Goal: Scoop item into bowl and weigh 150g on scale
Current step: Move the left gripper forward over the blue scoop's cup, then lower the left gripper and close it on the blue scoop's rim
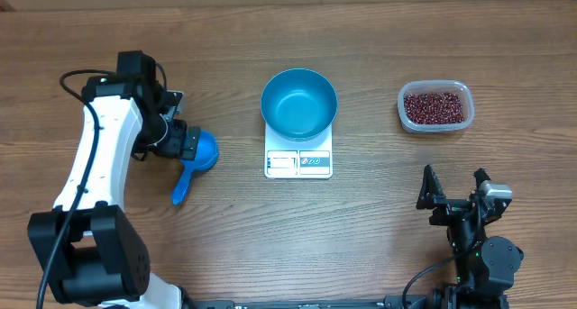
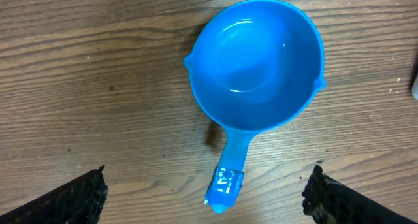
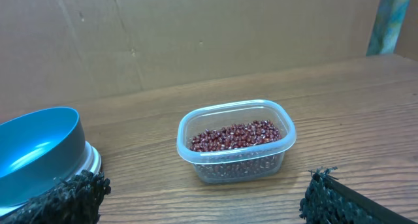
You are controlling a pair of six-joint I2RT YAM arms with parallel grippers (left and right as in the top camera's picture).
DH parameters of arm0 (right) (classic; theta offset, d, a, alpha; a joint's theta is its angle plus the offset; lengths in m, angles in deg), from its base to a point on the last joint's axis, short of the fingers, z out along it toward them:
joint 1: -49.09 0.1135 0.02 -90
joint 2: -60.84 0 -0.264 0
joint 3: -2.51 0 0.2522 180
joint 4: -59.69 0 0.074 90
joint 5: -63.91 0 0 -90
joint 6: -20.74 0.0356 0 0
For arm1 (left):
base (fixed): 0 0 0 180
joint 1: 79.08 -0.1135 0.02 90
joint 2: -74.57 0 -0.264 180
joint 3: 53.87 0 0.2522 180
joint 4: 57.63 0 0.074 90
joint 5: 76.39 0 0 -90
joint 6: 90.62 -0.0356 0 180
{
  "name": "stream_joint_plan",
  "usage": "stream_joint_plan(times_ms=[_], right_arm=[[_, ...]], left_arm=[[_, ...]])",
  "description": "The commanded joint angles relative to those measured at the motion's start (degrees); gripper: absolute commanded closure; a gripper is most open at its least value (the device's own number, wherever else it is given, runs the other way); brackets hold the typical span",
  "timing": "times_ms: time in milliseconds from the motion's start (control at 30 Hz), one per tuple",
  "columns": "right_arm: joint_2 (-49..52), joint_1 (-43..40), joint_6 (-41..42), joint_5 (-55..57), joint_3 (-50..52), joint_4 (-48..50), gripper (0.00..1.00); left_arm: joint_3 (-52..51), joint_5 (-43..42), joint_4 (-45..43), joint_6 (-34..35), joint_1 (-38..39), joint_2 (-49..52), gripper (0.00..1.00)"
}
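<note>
Gaping wide, empty: left gripper (image 2: 206,192) above scoop (image 2: 255,67), right gripper (image 3: 204,199).

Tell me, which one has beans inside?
The clear tub holds the beans; the blue bowl and scoop are empty.

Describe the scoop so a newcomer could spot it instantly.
Start at the white scale mid-table, which carries the deep blue bowl. Toward the left arm, the small blue scoop lies empty on the bare wood. Unlike the bowl, it is smaller, has a short flat handle and sits off the scale.
</note>
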State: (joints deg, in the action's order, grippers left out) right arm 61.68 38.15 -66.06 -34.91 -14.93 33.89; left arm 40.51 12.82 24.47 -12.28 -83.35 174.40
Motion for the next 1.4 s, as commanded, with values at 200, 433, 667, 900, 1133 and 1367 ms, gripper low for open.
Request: stream_joint_plan(times_ms=[200,433,667,900,1133,1367], right_arm=[[-0.66,0.00,-0.09,-0.28,0.09,0.33,0.00],[-0.66,0.00,-0.09,-0.28,0.09,0.33,0.00],[-0.66,0.00,-0.09,-0.28,0.09,0.33,0.00],[-0.66,0.00,-0.09,-0.28,0.09,0.33,0.00],[-0.66,0.00,-0.09,-0.28,0.09,0.33,0.00],[-0.66,0.00,-0.09,-0.28,0.09,0.31,0.00]], left_arm=[[1.22,-0.11,-0.96,-2.56,-0.42,4.13,0.00],[1.22,-0.68,-3.19,-2.54,-0.22,6.47,0.00],[1.22,-0.72,-6.27,-2.51,-0.31,6.67,0.00],[1.22,-1.81,-7.15,-2.51,-0.31,6.80,0.00],[1.20,-1.79,-8.68,-2.54,-0.31,7.91,0.00],[1.18,-1.81,-11.30,-2.69,-0.31,11.41,0.01]])
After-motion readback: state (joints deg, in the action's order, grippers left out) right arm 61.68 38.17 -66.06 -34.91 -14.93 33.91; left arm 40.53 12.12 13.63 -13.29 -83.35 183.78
